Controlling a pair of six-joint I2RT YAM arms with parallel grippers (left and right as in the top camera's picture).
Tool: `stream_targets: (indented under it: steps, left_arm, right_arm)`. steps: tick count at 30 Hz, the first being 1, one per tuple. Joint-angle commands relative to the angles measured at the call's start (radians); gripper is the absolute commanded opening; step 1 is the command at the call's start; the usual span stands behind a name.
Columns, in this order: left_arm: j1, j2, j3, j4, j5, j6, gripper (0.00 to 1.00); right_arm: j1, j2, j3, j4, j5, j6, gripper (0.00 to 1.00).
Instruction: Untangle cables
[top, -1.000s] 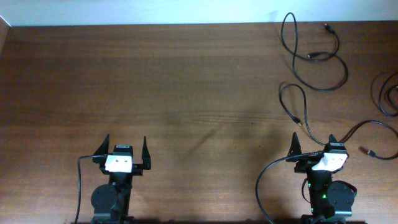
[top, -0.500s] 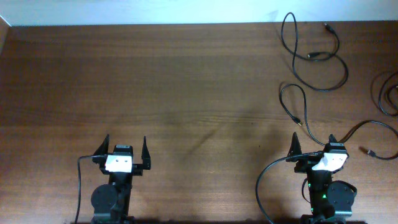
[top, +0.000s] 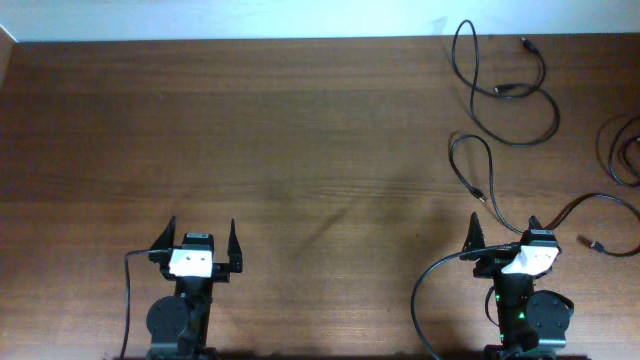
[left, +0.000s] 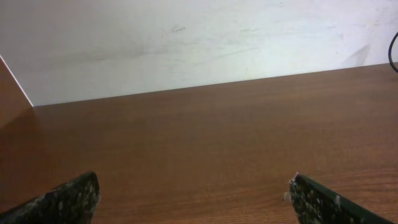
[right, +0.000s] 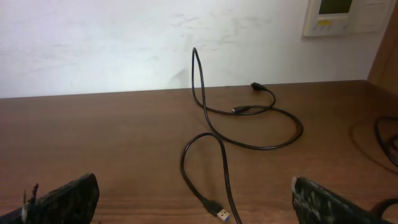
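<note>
Cables (top: 508, 91), overhead: you've got loose loops on the table (top: 300, 130) beyond and to the rt of the right gripper (top: 503, 225), one strand running just past its tips. Its fingers are apart, empty. The left gripper (top: 202, 228), well to its left, is the same.
Left wrist: fingers spread wide, tabletop ahead.
Right wrist: fingers apart, a USB plug (right: 219, 214) lying on the table beyond them.

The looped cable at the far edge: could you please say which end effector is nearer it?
Right. The right end effector faces the cable head-on; the left end effector is far off to its left.
</note>
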Motion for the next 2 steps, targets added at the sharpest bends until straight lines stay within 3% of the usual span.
stream_targets:
  steps: [1, 2]
  left_arm:
    - [-0.003, -0.007, -0.005, -0.003, -0.011, 0.013, 0.99]
    - [-0.003, -0.007, -0.005, -0.003, -0.011, 0.013, 0.99]
  right_arm:
    - [-0.006, -0.006, -0.007, -0.003, 0.008, 0.003, 0.98]
    - [-0.006, -0.006, -0.007, -0.003, 0.008, 0.003, 0.98]
